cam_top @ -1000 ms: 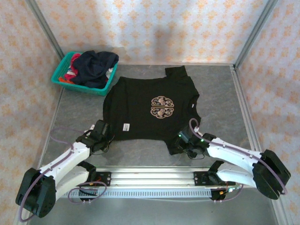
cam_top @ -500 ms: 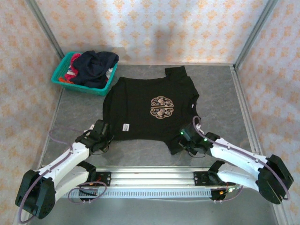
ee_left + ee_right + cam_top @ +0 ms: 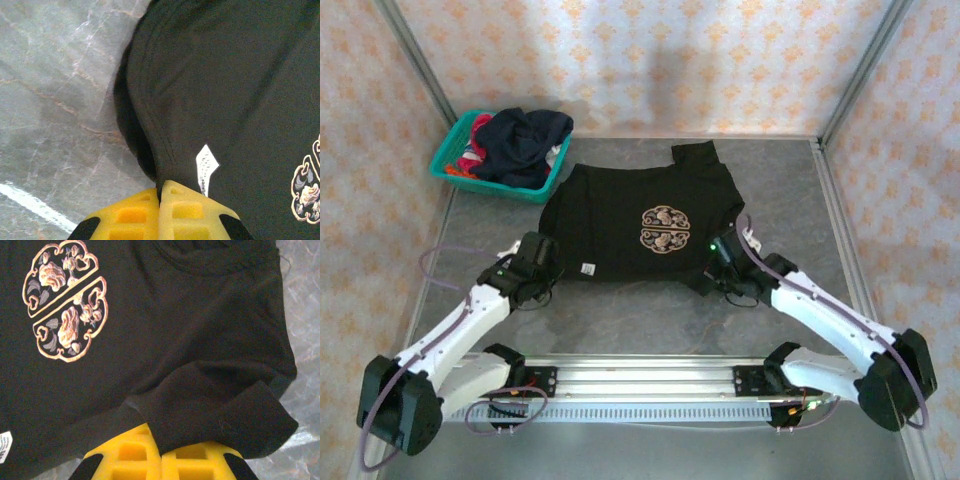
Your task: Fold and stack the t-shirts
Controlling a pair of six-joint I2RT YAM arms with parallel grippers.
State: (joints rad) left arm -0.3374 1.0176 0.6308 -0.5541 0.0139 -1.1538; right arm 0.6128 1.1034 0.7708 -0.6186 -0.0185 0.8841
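Note:
A black t-shirt (image 3: 640, 215) with a tan chest emblem (image 3: 666, 229) lies spread in the middle of the table. My left gripper (image 3: 544, 264) is shut on its near left hem; in the left wrist view the yellow fingers (image 3: 187, 212) pinch the cloth (image 3: 210, 75) beside a small white tag (image 3: 206, 167). My right gripper (image 3: 720, 264) is shut on the near right corner, where a fold of black cloth (image 3: 220, 410) bunches over the yellow fingers (image 3: 125, 455), with the emblem (image 3: 65, 322) beyond. A dark navy shirt (image 3: 525, 140) and a red-pink one (image 3: 472, 156) lie heaped in the basket.
A teal plastic basket (image 3: 446, 168) stands at the far left corner. Patterned walls with metal posts (image 3: 415, 60) close in the table on three sides. Bare grey tabletop (image 3: 790, 190) lies right of the shirt, and the arms' mounting rail (image 3: 640, 385) runs along the near edge.
The right gripper has closed on the shirt's near right corner. Both grippers have moved away from the bases, drawing the near hem up and toward the far side.

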